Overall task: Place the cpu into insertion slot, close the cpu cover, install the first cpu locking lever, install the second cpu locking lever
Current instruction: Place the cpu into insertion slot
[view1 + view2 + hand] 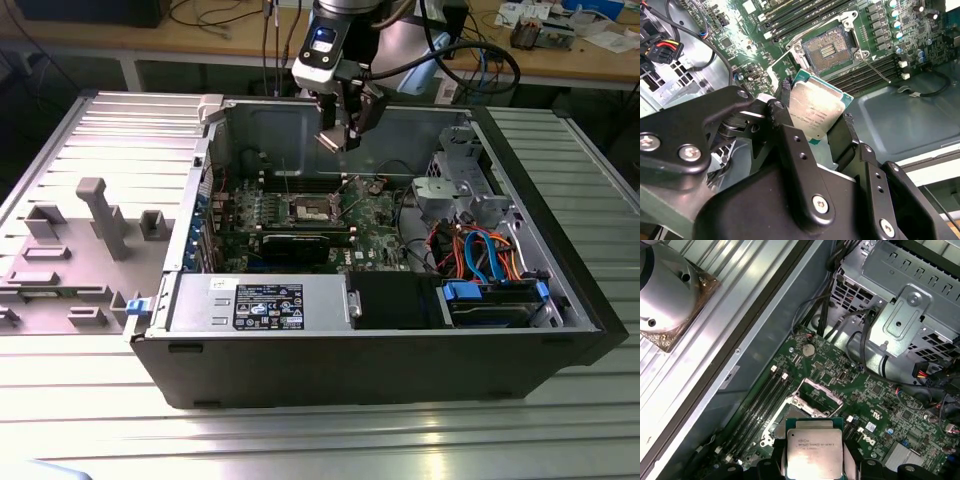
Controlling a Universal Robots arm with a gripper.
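My gripper (343, 133) hangs over the open computer case, above the motherboard (375, 215), shut on the cpu (329, 140). In the second wrist view the cpu (815, 106), a silver-topped square chip with a green edge, sits tilted between the black fingers (783, 111). The insertion slot (827, 46) lies uncovered below and beyond the chip, well apart from it. In the first wrist view the cpu (814, 450) hides part of the insertion slot (799, 411), and the cpu cover (821, 388) stands raised at the slot's far side. A thin locking lever (875, 66) sticks out beside the slot.
Long memory slots (875, 62) flank the socket. A metal drive cage (455, 190) with coloured cables (485, 255) fills the case on the exterior view's right. A power supply (265, 302) and a black card (300, 243) lie along the front. A grey fixture plate (90, 240) sits outside, at the left.
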